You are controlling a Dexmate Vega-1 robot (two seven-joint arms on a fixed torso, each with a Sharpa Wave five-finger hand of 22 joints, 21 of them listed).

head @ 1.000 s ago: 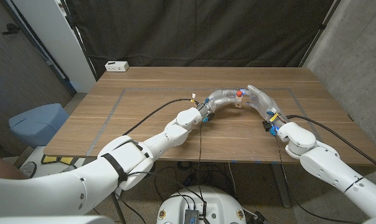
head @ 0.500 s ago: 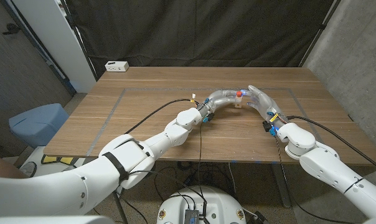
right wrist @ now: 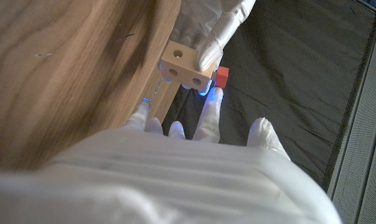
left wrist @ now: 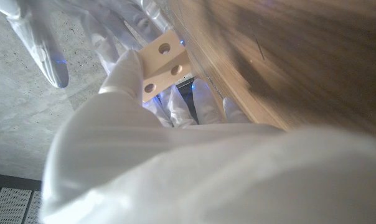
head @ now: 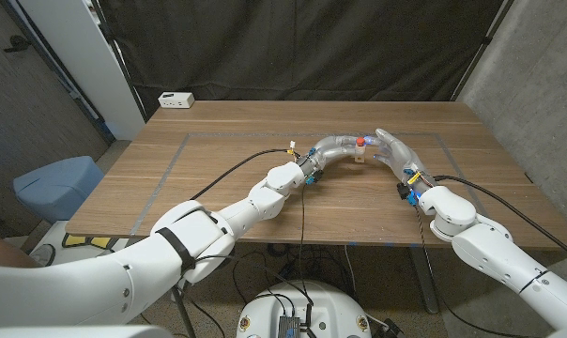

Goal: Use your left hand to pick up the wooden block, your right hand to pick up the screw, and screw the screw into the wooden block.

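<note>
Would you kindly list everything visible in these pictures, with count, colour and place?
wooden block: one, pale wood with round holes, held above the table's middle, between the two hands.
screw: one, red head, at the block, touching the right hand's fingertip.
white box: one, table's far left corner.
table: one, brown wood, with grey tape lines.
blue seat: one, left of the table.
left hand: one, translucent grey-white, grips the block.
right hand: one, translucent grey-white, at the screw.

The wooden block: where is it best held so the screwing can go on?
By its plain side faces, as the left hand grips the wooden block now. That probably keeps its holed faces clear for the red-headed screw at the right hand.
</note>
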